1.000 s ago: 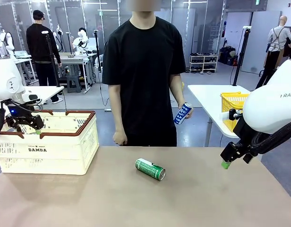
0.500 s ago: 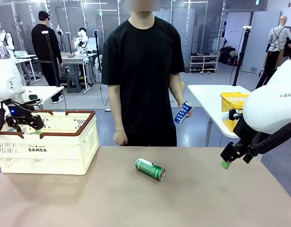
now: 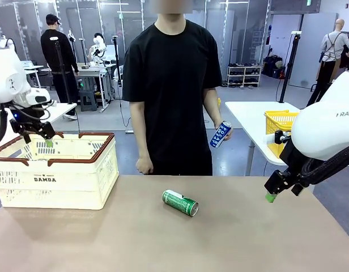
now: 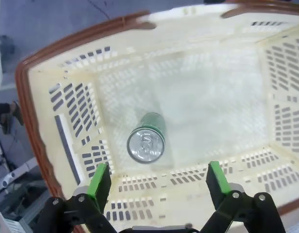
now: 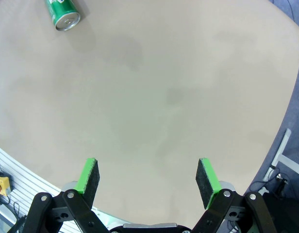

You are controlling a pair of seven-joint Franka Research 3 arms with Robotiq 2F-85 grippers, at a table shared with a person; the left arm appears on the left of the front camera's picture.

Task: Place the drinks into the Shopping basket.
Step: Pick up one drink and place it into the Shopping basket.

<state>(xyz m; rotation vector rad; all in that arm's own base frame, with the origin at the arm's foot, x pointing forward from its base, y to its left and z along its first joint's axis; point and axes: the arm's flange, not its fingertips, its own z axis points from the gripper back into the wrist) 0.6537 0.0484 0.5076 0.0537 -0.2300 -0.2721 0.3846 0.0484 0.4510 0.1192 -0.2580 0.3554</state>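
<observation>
Left gripper (image 4: 158,179), jaws apart and empty, hangs over Shopping basket (image 3: 55,182), upper left; green can (image 4: 147,141) lies inside. Right gripper (image 5: 147,177), also apart, lower right. Judgement: it should straddle the second green can (image 3: 180,203), mid-table, across its width.

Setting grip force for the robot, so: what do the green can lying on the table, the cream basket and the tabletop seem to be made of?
Green can: thin metal, probably aluminium; glossy printed side, bare silvery end.
Basket: moulded plastic, matte cream, slotted walls, brown rim.
Tabletop: smooth matte beige, perhaps laminate; its core is not visible.
</observation>
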